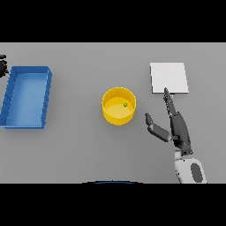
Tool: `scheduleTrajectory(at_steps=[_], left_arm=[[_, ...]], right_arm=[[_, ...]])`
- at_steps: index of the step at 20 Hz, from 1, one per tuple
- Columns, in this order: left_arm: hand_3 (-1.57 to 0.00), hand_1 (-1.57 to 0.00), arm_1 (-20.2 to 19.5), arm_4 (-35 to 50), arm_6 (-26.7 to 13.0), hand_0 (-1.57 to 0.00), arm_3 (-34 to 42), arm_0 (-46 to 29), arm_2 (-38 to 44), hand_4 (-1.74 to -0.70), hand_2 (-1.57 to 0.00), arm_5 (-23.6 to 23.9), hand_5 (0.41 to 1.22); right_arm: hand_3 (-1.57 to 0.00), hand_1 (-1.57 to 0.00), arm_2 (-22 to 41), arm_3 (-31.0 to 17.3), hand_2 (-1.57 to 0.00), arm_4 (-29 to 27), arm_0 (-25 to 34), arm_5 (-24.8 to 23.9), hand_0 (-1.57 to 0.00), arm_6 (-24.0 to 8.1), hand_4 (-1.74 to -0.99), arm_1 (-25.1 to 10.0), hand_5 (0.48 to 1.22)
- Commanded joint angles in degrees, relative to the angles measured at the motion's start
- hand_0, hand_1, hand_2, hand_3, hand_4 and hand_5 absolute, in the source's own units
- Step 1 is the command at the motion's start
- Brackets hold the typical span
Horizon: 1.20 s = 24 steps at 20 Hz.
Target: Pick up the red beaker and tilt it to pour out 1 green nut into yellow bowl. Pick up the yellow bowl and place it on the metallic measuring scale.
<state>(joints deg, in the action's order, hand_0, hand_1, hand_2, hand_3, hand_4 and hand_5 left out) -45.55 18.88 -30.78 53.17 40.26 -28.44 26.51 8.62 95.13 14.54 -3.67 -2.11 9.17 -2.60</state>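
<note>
The yellow bowl (118, 106) stands upright near the middle of the table, with one small green nut (125, 105) inside it. To its right lies the flat pale measuring scale (169, 78), bare on top. My right hand (177, 123) is open, fingers straight and pointing up toward the scale's lower edge, thumb spread toward the bowl; it touches neither. My left hand (2, 65) shows only as a dark bit at the far left edge, above the blue tray. No red beaker is in view.
A blue rectangular tray (26, 96) lies at the left side of the table, nothing visible inside it. Bare grey table separates the tray, the bowl and the scale.
</note>
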Motion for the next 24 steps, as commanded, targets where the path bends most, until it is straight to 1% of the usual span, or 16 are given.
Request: scheduleTrajectory(at_steps=[1, 2, 3, 5, 6, 7, 8, 9, 10, 11, 13, 15, 16, 17, 22, 24], left_arm=[[-1.38, -1.57, 0.1, 0.6, -0.5, -1.57, 1.2, -1.5, -0.5, -1.74, -1.57, 1.0, 1.221], [-1.39, -1.57, -0.7, 1.3, -1.9, -1.57, 3.2, -2.9, -1.1, -1.74, -1.57, 1.9, 1.15], [-1.38, -1.57, -0.9, 2.2, -2.0, -1.57, 4.3, -3.6, -1.7, -1.74, -1.57, 2.2, 1.076], [-1.37, -1.57, -2.4, 4.8, -3.5, -1.57, 7.2, -5.2, -2.8, -1.73, -1.57, 0.4, 0.955], [-1.41, -1.57, -3.0, 5.5, -3.9, -1.57, 8.8, -5.5, -4.1, -1.66, -1.57, -0.8, 0.888], [-1.37, -1.57, -3.6, 6.6, -2.7, -1.57, 10.3, -6.1, -4.6, -1.49, -1.57, -1.8, 0.827], [-1.24, -1.54, -5.2, 6.5, -0.8, -1.57, 11.7, -6.9, -5.2, -1.31, -1.49, -4.8, 0.774], [-1.1, -1.38, -6.1, 6.5, 0.8, -1.5, 12.7, -7.3, -5.7, -1.15, -1.31, -7.2, 0.74], [-0.88, -1.1, -6.8, 8.0, 2.6, -1.25, 13.6, -8.1, -5.2, -1.03, -1.05, -9.9, 0.714], [-0.71, -0.88, -6.9, 8.9, 3.1, -1.0, 13.7, -8.5, -5.3, -0.93, -0.84, -12.1, 0.697], [-0.45, -0.56, -7.6, 9.5, 4.0, -0.64, 14.2, -9.1, -5.3, -0.82, -0.54, -14.2, 0.667], [-0.29, -0.36, -8.0, 6.9, 2.9, -0.41, 13.0, -7.9, -7.2, -0.76, -0.34, -15.7, 0.651], [-0.23, -0.29, -7.6, 6.2, 2.9, -0.33, 12.9, -7.4, -7.6, -0.75, -0.27, -15.2, 0.647], [-0.18, -0.23, -7.0, 5.7, 3.2, -0.26, 11.9, -7.5, -7.8, -0.74, -0.22, -14.8, 0.648], [-0.06, -0.07, -5.4, 3.2, 3.9, -0.09, 9.6, -5.6, -8.1, -0.7, -0.07, -12.0, 0.653], [-0.04, -0.05, -5.6, 3.6, 7.5, -0.05, 9.9, -6.5, -6.9, -0.71, -0.05, -10.7, 0.663]], right_arm=[[0.0, 0.0, -0.4, 0.6, 0.0, -0.3, -0.1, 0.1, 0.0, -0.3, -1.186, -0.5, 0.687], [0.0, 0.0, -0.2, 0.3, 0.0, -0.5, -0.5, 0.4, 0.0, 0.2, -1.177, -0.3, 0.686], [0.0, 0.0, -0.4, 0.4, 0.0, -0.6, -0.2, 0.3, 0.0, -0.2, -1.17, -0.4, 0.683], [0.0, 0.0, 0.2, 1.0, 0.0, -0.2, -0.6, 0.1, 0.0, -0.1, -1.168, 0.1, 0.679], [0.0, 0.0, -0.1, 0.4, 0.0, -0.3, -0.1, 0.0, 0.0, -0.5, -1.165, 0.1, 0.678], [0.0, 0.0, -0.1, 0.4, 0.0, -0.1, -0.2, -0.2, 0.0, -0.3, -1.165, -0.1, 0.675], [0.0, 0.0, 0.3, 0.6, 0.0, 0.3, -0.8, -0.1, 0.0, 0.3, -1.163, 0.0, 0.671], [0.0, 0.0, 0.1, 0.5, 0.0, 0.1, 0.2, -0.1, 0.0, -0.6, -1.159, -0.2, 0.669], [0.0, 0.0, -0.2, 0.5, 0.0, -0.1, -0.5, 0.2, 0.0, 0.2, -1.161, -0.6, 0.669], [0.0, 0.0, 0.0, 0.6, 0.0, -0.2, -0.2, 0.2, 0.0, -0.1, -1.162, -0.3, 0.671], [0.0, 0.0, 0.0, 0.2, 0.0, -0.4, -0.3, 0.4, 0.0, 0.0, -1.151, -0.4, 0.677], [0.0, 0.0, -0.3, 0.7, 0.0, -1.1, 0.1, 0.8, 0.0, 0.0, -1.145, -0.6, 0.685], [0.0, 0.0, -0.3, 1.4, 0.0, -1.0, 0.0, 0.9, 0.0, -0.5, -1.148, -0.8, 0.688], [0.0, 0.0, 0.3, 1.3, 0.0, -0.3, -0.9, 0.6, 0.0, 0.4, -1.156, -0.5, 0.69], [0.0, 0.0, 0.3, 1.6, 0.0, 0.7, -1.0, 0.0, 0.0, -1.2, -1.178, -0.8, 0.679], [0.0, 0.0, 1.5, 1.8, 0.0, 3.9, -0.5, -0.8, 0.0, -3.0, -1.163, -1.3, 0.677]])
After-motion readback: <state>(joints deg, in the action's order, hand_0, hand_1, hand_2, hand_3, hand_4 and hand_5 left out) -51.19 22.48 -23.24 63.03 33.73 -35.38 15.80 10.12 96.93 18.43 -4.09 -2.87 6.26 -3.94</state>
